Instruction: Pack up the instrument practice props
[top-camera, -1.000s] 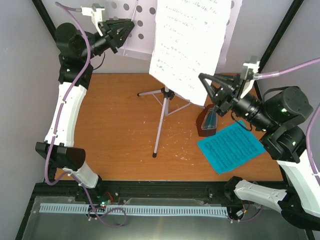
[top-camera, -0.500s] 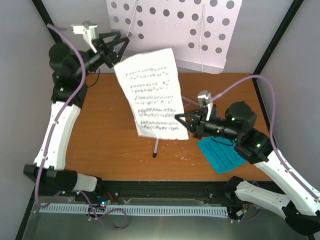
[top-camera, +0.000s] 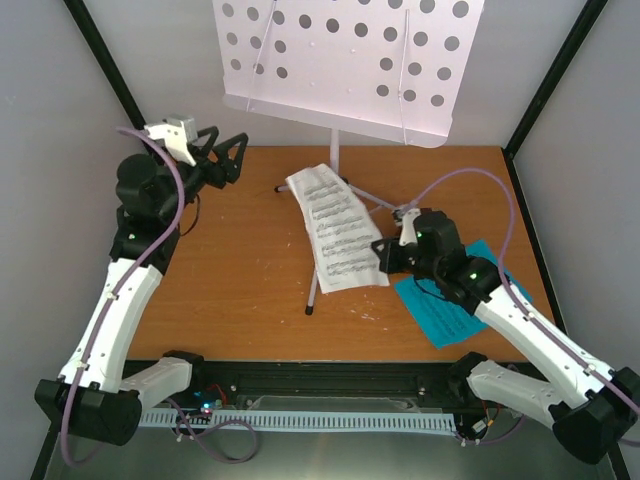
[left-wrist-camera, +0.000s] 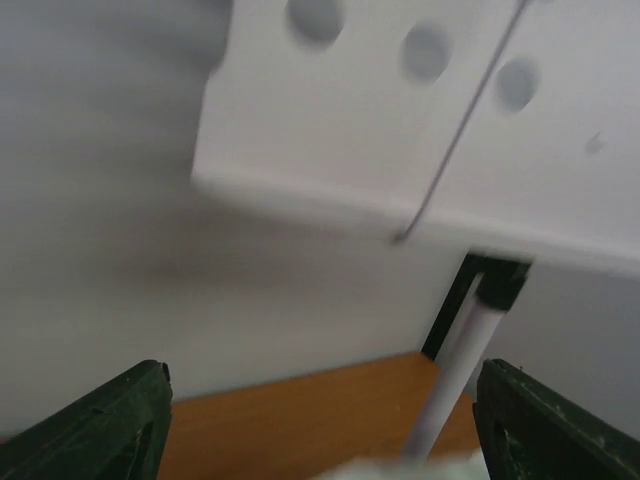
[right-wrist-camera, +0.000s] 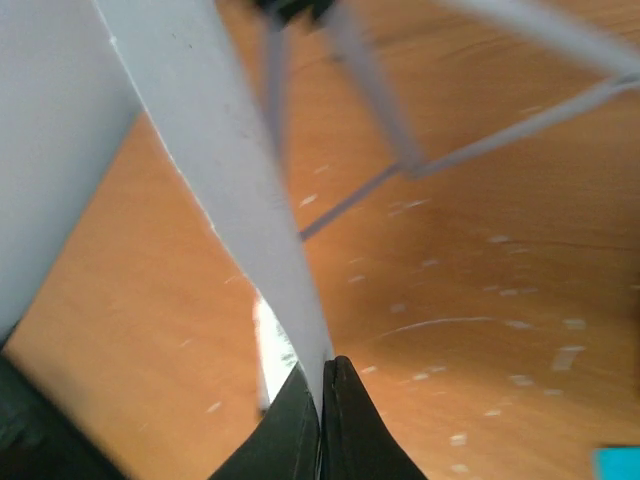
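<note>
I am pinching the white sheet music (top-camera: 335, 228) by its edge in my right pincer (top-camera: 381, 258), so it is draping over the music stand (top-camera: 350, 60) legs, probably heading for the teal booklet (top-camera: 455, 315). My left pincer (top-camera: 228, 142) is hanging wide, empty.

Top: looked down over whole bench (top-camera: 230, 280). Left wrist: faced up at stand desk (left-wrist-camera: 330, 120), shared with top. Right wrist: hugged sheet music (right-wrist-camera: 230, 180).
</note>
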